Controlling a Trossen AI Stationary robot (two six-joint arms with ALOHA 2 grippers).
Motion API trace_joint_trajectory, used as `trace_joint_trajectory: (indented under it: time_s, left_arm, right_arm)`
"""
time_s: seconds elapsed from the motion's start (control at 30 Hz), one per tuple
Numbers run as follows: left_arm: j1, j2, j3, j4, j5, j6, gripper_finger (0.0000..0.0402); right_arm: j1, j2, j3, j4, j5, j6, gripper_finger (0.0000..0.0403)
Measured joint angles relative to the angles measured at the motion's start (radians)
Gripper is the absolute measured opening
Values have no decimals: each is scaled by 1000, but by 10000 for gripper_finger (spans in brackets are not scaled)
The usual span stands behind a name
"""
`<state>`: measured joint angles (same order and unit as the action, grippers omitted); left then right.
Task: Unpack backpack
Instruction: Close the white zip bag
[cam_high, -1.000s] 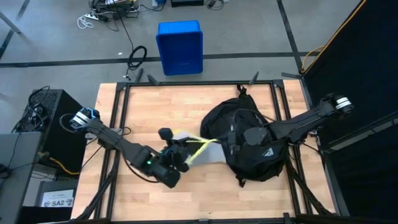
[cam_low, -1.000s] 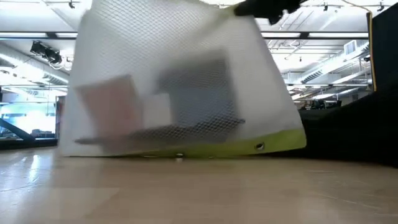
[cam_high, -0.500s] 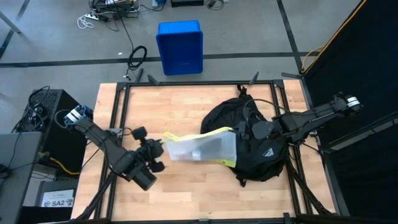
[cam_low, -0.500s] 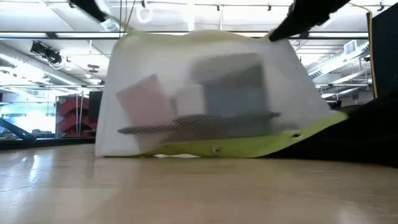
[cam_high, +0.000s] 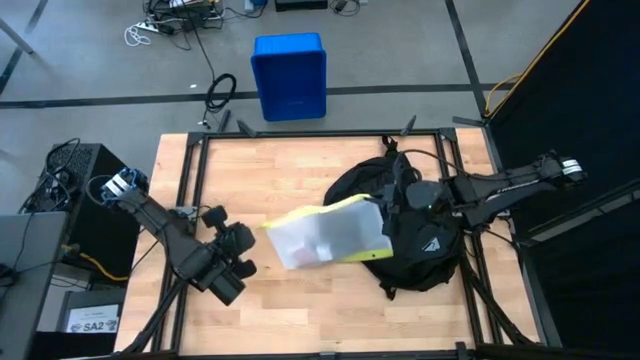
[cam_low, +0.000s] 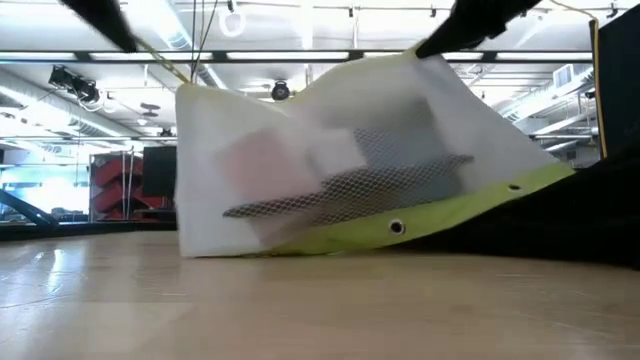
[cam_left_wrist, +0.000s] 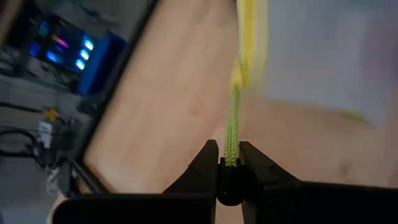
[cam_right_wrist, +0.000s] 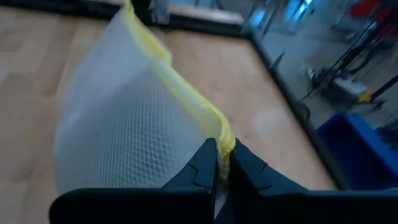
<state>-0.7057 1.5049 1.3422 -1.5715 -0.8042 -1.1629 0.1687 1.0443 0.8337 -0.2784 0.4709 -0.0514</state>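
backpack (cam_high: 415, 235): lying on the table (cam_high: 300, 165), right part
mesh bag (cam_high: 325, 235): touching the backpack's left edge
left hand (cam_left_wrist: 229, 163): clamped tight on the bag's yellow-green cord
right hand (cam_right_wrist: 221, 158): pinched closed on the bag's yellow rim, over the backpack

Even bright overhead light, ceiling strips (cam_low: 300, 55) glaring in low view; wrist views and mesh bag (cam_low: 340, 175) motion-blurred; soft shadows

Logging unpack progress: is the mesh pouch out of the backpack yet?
Yes, out: mesh pouch is held up by both hands, one end overlapping the backpack.
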Motion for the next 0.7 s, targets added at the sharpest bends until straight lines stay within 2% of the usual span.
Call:
trace_joint_trajectory:
  time_s: [0.13, 0.3, 0.4, 0.53, 0.7]
  left_arm:
    - [45, -27, 0, -1, -189, 5, 1]
    - [133, -88, 0, -1, -403, 94, 1]
    - [189, -137, 3, -1, -518, 150, 1]
    - [252, -196, 40, -2, -620, 247, 0]
    - [265, -217, 107, 32, -660, 364, 0]
  right_arm:
    - [-84, 1, 0, 131, -22, -96, 0]
    - [-245, 7, 0, 370, -157, -210, 0]
    - [-354, 20, 0, 498, -300, -216, 0]
    - [-481, 52, 0, 608, -541, -178, 0]
    - [-502, 113, 0, 596, -714, -131, 0]
